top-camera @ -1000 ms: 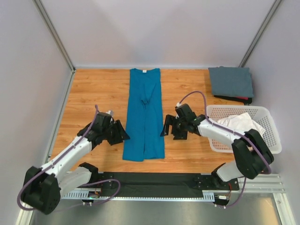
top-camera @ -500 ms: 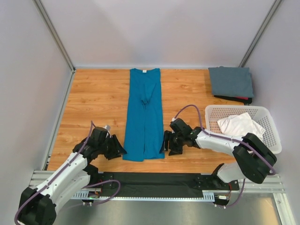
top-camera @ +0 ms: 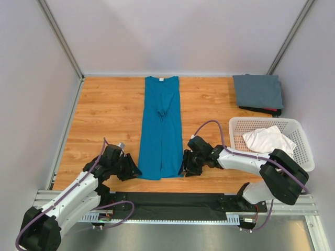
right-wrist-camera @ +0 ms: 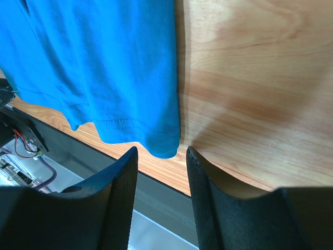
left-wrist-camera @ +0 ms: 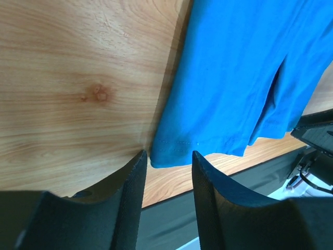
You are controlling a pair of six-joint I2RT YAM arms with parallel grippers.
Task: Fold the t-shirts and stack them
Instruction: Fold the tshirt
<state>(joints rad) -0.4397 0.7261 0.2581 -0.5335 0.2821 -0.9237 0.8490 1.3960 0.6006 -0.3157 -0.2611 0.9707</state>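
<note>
Grey t-shirt (top-camera: 257, 91) lay folded far right, white t-shirt (top-camera: 268, 139) waited in the basket (top-camera: 303, 157), teal t-shirt (top-camera: 161, 125) lay half-folded mid-table — left gripper (left-wrist-camera: 169, 156) and right gripper (right-wrist-camera: 161, 151) straddled its near corners, jaws still parted.

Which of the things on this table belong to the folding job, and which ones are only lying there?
For the job:
teal-blue t-shirt, laid flat; folded slate-grey t-shirt; crumpled white t-shirt.

Only lying there:
white lattice basket holding the white t-shirt; dark item with a red edge under the grey one, unclear what.
</note>
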